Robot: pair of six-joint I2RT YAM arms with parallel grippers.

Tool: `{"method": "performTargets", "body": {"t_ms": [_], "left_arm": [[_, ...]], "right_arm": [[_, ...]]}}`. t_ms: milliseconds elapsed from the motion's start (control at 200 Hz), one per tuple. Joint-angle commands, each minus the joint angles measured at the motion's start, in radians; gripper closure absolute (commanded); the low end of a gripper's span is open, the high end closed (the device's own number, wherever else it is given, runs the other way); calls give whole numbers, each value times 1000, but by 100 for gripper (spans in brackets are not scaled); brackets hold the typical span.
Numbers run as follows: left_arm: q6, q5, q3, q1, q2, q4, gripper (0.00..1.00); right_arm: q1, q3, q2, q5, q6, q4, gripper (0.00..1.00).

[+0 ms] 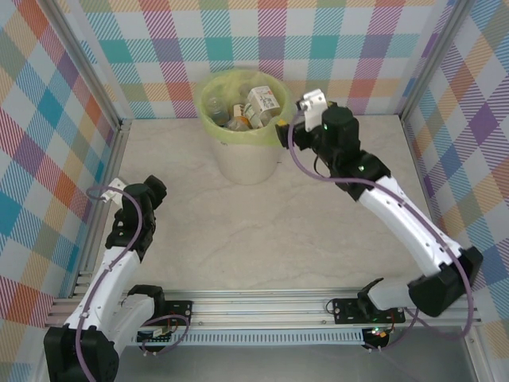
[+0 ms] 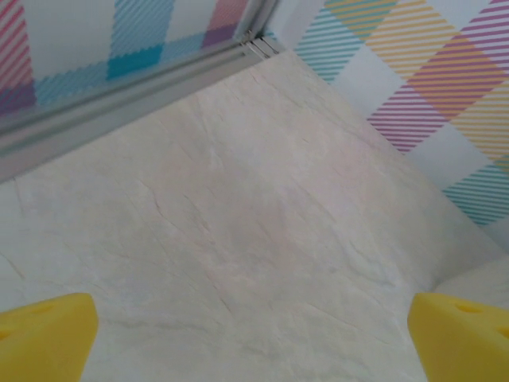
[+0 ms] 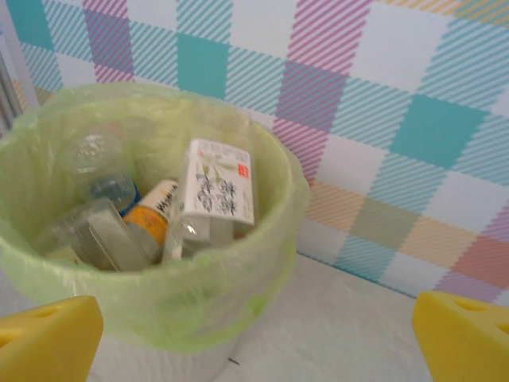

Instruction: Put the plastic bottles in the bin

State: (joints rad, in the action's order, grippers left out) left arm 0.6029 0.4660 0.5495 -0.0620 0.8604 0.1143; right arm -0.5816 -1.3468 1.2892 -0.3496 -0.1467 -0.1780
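Bottles (image 3: 215,187) of clear plastic lie in round, bag-lined bin (image 3: 183,310).

Bright even light, soft shadows, wrist cams sl. blurry

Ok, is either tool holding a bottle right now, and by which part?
Nothing is held. The right tool stands open by the bin, with the bottles lying inside it. The left tool stands open over the table.
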Motion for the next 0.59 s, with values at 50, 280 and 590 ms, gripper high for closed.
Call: {"method": "performTargets", "body": {"t_ms": [50, 280, 590], "left_arm": [[-196, 154, -73, 21, 45, -202, 0], [-422, -26, -179, 38, 202, -523, 0], [-581, -379, -147, 42, 542, -822, 0]], "right_arm": [[60, 234, -171, -130, -16, 206, 0], [257, 505, -283, -172, 133, 224, 0], [483, 714, -150, 58, 311, 281, 0]]}}
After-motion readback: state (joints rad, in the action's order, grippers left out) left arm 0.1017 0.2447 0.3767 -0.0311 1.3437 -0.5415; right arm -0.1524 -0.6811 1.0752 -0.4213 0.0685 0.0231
